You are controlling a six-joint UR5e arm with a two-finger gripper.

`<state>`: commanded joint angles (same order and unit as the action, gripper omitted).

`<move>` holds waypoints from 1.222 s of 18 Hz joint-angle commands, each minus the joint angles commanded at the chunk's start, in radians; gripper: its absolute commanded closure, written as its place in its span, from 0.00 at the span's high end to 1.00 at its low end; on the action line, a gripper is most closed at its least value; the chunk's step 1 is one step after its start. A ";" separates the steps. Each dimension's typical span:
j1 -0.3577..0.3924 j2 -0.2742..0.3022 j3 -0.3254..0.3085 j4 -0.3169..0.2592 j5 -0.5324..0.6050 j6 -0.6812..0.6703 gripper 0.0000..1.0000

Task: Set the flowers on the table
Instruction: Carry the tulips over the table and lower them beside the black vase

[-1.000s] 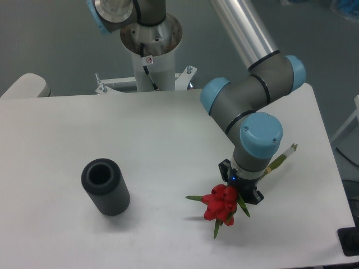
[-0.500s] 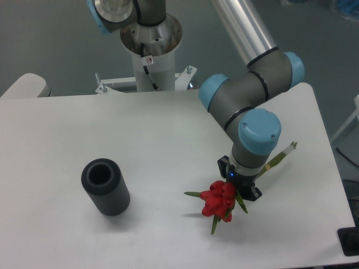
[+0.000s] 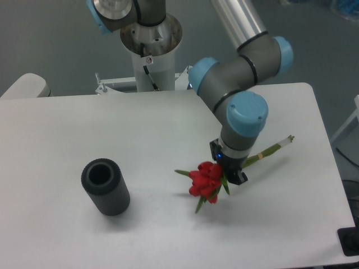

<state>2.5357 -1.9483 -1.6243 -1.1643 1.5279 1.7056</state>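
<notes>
Table: the white table point(image 3: 101, 129) with rounded corners bears everything else; the arm's pale pedestal stands at its far edge.
Arm: grey links with light-blue joint caps reach from the upper middle down over the right half of the top, the wrist pointing downward.
Vase: a dark ribbed vase point(image 3: 105, 186) stands upright on the left half, well apart from the arm. Its open mouth faces up and shows only a dark interior; nothing sticks out of it.
Flowers: the flowers point(image 3: 206, 182) hang at the end of the wrist, right of the vase and over the middle-right of the table. The red blooms point down and left, green leaves spread around them, and the stems run up and right past the wrist to a pale tip. The blooms are held clear of the tabletop.
Gripper: the gripper point(image 3: 229, 172) shows below the wrist cap, partly covered by the blooms. Its dark fingers are closed on the stems just behind the blooms.
Change: against the earlier pictures, the wrist and the bunch have shifted left and slightly up in the view, toward the table's middle; the vase has not moved.
</notes>
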 joint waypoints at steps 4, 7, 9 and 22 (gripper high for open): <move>-0.034 0.060 -0.115 0.005 0.000 0.035 0.24; -0.073 0.091 -0.195 0.066 0.002 0.036 0.24; -0.109 0.097 -0.236 0.080 0.002 0.040 0.24; -0.209 0.157 -0.352 0.086 0.003 0.033 1.00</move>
<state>2.3270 -1.7917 -1.9758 -1.0784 1.5309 1.7381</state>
